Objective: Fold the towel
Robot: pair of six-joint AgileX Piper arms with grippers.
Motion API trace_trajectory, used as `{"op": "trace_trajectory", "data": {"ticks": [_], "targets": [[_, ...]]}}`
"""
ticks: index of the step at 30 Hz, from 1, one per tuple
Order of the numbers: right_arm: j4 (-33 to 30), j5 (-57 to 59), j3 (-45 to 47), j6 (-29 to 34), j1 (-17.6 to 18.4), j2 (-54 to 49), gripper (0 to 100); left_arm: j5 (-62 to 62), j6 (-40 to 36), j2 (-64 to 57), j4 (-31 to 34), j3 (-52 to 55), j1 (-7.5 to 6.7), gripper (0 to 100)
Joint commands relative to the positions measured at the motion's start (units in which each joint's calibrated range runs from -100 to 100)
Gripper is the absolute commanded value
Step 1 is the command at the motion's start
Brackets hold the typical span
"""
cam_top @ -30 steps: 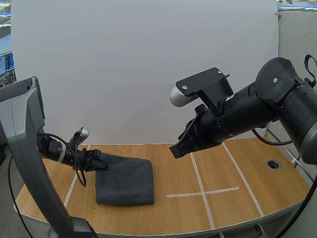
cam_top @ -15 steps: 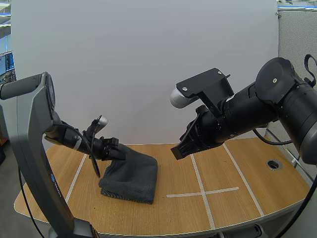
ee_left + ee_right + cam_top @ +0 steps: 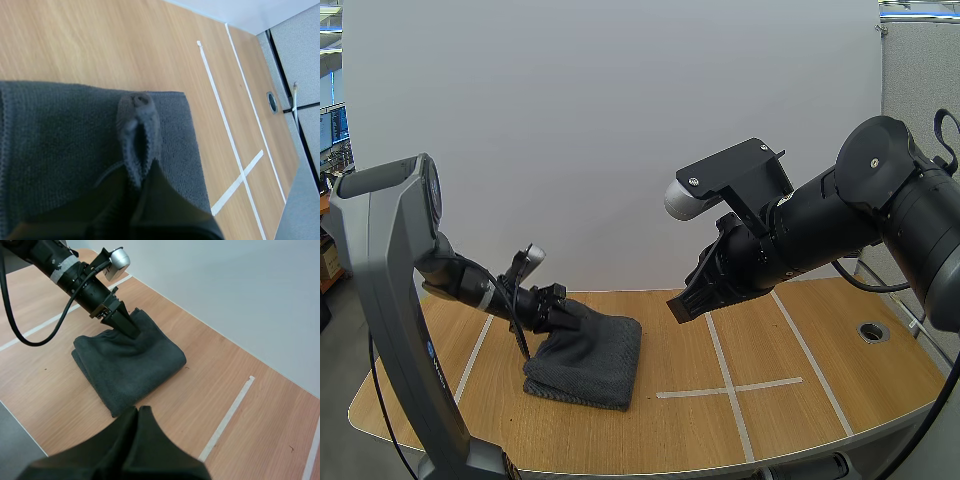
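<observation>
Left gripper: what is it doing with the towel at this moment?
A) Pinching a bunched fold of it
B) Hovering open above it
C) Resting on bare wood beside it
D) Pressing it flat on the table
A: the left gripper has its fingers closed on a bunched fold of the towel, and that edge stands raised above the table.

I'm looking at the towel point(image 3: 590, 358), dark grey and ribbed, lying folded into a thick stack on the left half of the wooden table point(image 3: 800, 390), well left of the white tape cross point(image 3: 728, 388). Its top layer is standing raised at the far-left edge, bunching into a narrow ridge pinched by my left gripper point(image 3: 563, 313).
</observation>
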Motion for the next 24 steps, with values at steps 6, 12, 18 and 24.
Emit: {"op": "trace_trajectory", "data": {"ticks": [6,12,18,24], "targets": [[-0.47,0.11,0.39,0.31,0.12,-0.67,0,0.92,0.61,1.56,-0.14,-0.38,-0.21,0],[1.70,0.11,4.52,-0.50,0.12,-0.67,0,-1.00,0.61,1.44,2.25,-0.38,-0.21,0],[4.53,0.11,6.56,-0.97,0.12,1.62,0,-5.34,0.61,1.44,3.17,-0.38,-0.14,0],[9.76,0.11,6.56,-4.31,0.12,10.91,0,-1.94,-0.79,1.34,2.80,-3.17,-0.14,0]]}}
